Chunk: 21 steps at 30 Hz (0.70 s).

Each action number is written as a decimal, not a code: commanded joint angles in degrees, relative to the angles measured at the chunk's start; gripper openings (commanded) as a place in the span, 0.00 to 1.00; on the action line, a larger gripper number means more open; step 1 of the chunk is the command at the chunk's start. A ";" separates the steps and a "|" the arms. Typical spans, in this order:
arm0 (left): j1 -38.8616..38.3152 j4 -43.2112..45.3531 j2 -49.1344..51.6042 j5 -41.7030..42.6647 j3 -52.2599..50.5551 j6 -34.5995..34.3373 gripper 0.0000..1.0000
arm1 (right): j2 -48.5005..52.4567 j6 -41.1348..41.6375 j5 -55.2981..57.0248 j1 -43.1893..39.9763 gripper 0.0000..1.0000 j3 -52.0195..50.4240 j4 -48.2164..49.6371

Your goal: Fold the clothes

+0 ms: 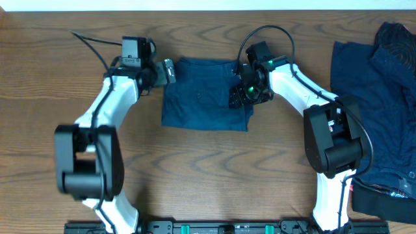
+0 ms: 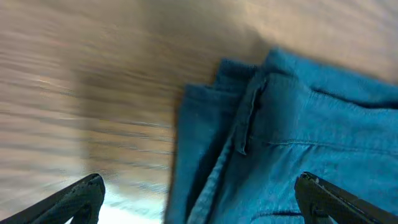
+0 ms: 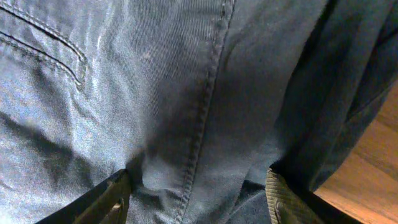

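The folded dark navy cloth shorts [image 1: 201, 97] lie on the brown wooden table [image 1: 195, 175] between my arms. My left pincer [image 1: 167, 70] gapes wide at their left edge, holding nothing. My right pincer [image 1: 239, 96] stands parted over the right edge, with cloth bunched between its fingers. Lifting there could snag that bunch and spoil the fold. I see no containers.

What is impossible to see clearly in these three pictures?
Overhead: pile of clothes cut off by the frame edge; garment count unclear.
Overhead: right gripper covers one end of the shorts.
Left wrist: table blurred.
Right wrist: shorts fill the jaws' gap; gripped or loose, cannot tell.
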 commanded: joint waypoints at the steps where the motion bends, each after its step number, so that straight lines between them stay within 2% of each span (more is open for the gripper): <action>1: 0.13 1.97 4.00 9.57 -0.04 1.40 0.98 | 0.90 0.02 2.58 0.24 0.70 -0.72 -0.46; 6: 0.11 4.79 7.74 15.69 -0.04 1.33 0.98 | 0.90 0.02 2.58 0.24 0.70 -0.72 -0.63; 12: -0.33 5.25 12.15 16.11 -0.04 1.33 1.00 | 0.90 0.00 2.58 0.24 0.70 -0.72 -1.51; 13: -0.42 5.27 12.72 16.09 -0.04 1.33 0.96 | 0.90 0.00 2.58 0.24 0.70 -0.72 -1.79; 16: -0.63 5.51 13.18 16.13 -0.04 1.33 0.70 | 0.90 0.00 2.58 0.24 0.62 -0.72 -2.54; 19: -0.48 7.13 12.72 18.01 -0.02 1.36 0.31 | 0.81 0.07 2.58 0.24 0.54 -0.59 -2.91; 20: -0.33 7.72 12.48 18.82 -0.02 1.33 0.22 | 0.66 0.42 2.58 0.24 0.54 -0.35 -3.21; 21: -0.20 8.11 12.11 19.12 -0.02 1.31 0.19 | 0.28 0.92 2.56 0.15 0.55 0.07 -3.74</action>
